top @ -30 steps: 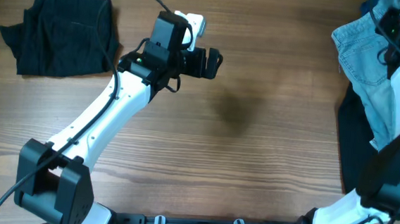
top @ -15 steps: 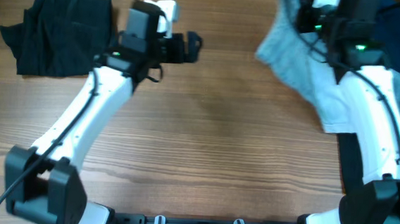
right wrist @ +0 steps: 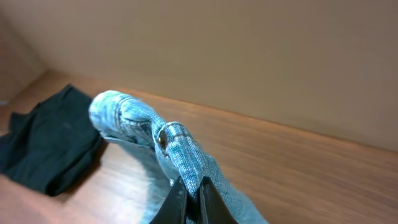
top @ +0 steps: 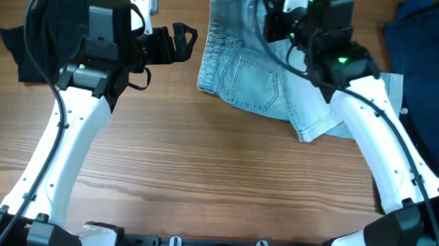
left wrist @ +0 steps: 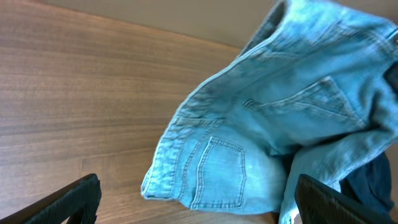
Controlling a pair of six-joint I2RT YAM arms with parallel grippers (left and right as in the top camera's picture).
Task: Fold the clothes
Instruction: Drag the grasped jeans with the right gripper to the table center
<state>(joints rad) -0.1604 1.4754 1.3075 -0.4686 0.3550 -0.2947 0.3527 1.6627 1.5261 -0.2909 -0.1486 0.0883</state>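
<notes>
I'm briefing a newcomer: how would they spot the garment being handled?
On the wooden table, look at the far middle, under the right gripper. The denim shorts hang from it: light blue with stitched back pockets, unlike the black garment at left and the dark navy garment at right.

I count four on my table [top: 215, 185].
One blue shorts [top: 242, 78], two black cloths [top: 31, 48], one dark navy cloth [top: 434, 45].

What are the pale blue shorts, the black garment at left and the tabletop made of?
The shorts look like washed denim, matte and faded: stitched seams, patch pocket. The black garment seems a soft matte cloth, kind unclear. The tabletop shows brown wood grain, smooth; solid wood or laminate, I cannot tell.
</notes>
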